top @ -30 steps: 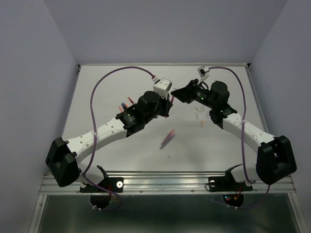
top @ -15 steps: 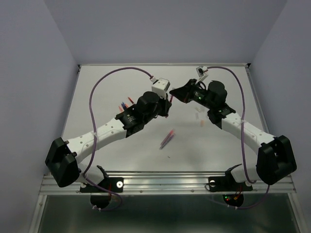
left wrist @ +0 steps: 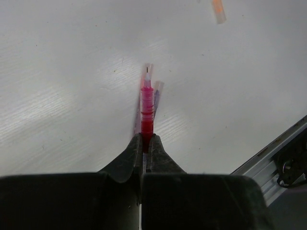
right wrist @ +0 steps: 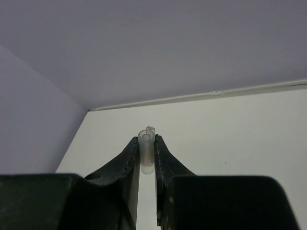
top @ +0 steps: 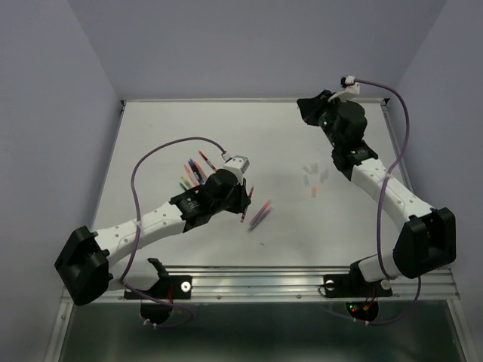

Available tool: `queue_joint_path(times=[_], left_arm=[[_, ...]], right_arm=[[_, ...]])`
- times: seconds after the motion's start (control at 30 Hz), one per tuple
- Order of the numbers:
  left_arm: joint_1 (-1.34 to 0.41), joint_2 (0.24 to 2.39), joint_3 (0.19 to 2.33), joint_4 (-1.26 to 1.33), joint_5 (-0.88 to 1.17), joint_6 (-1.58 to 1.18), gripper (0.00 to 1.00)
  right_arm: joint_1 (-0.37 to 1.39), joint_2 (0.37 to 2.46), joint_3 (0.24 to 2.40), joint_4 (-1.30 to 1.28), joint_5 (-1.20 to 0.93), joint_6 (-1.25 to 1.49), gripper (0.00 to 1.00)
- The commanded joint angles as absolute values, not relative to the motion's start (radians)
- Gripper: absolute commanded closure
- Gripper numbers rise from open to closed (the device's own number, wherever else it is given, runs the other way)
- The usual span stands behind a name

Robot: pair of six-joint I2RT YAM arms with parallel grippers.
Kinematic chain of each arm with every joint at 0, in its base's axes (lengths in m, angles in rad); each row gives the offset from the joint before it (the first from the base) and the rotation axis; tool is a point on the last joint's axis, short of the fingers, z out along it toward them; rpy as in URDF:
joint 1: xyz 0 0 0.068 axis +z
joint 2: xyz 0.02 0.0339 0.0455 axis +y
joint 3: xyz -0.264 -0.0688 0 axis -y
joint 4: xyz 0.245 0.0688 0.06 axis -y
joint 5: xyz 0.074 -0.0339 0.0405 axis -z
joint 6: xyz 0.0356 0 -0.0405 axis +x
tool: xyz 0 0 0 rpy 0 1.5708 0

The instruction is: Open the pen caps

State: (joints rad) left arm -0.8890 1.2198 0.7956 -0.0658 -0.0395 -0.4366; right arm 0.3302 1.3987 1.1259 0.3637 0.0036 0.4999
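My left gripper (left wrist: 145,141) is pressed together on a red pen (left wrist: 147,103). It pinches the pen near its middle, so the body sticks straight out past the fingertips. The pen's fine writing tip is bare and points away from the wrist, hanging over the white table (top: 151,136) towards its near middle. In the left wrist view I can make out another pen or two lying on the table directly under the held one, though they are too blurred to count.

My right gripper (right wrist: 146,140) is raised at the far right of the table, well apart from the left one. Its fingers are closed on a clear cap (right wrist: 146,136), a short translucent tube standing upright between the pads with its open end up. It is held in the air, with the far edge of the table and the back wall behind it.

A few loose caps (top: 313,179) lie on the table between the two arms, closer to the right arm. Among them is an orange cap (left wrist: 218,10). A fan of coloured pens (top: 192,172) lies to the far left of my left wrist. A smaller bunch of pink and purple pens (top: 260,215) lies just to its right, near the middle.
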Motion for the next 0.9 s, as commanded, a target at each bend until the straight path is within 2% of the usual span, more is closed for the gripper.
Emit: queue_joint_path(times=[0.0,0.17,0.4,0.57,0.87], left_arm=[[-0.89,1.161,0.805,-0.071,-0.132,-0.523,1.0],[-0.821,1.207,0.842,-0.123,-0.198,-0.61,1.0],[-0.697,1.253,0.899,-0.176,-0.241,-0.646,1.0],[-0.621,1.266,0.907,-0.212,-0.235,-0.678,1.0],[-0.565,1.307,0.896,-0.239,-0.218,-0.713,1.0]], right_arm=[[0.334,1.45,1.195,0.177,-0.015,0.381,0.99],[0.334,1.471,1.105,-0.039,-0.066,0.315,0.99],[0.38,1.551,1.063,-0.25,0.115,0.264,0.97],[0.39,1.638,1.048,-0.256,0.141,0.273,0.94],[0.399,1.721,1.072,-0.275,0.192,0.278,0.82]])
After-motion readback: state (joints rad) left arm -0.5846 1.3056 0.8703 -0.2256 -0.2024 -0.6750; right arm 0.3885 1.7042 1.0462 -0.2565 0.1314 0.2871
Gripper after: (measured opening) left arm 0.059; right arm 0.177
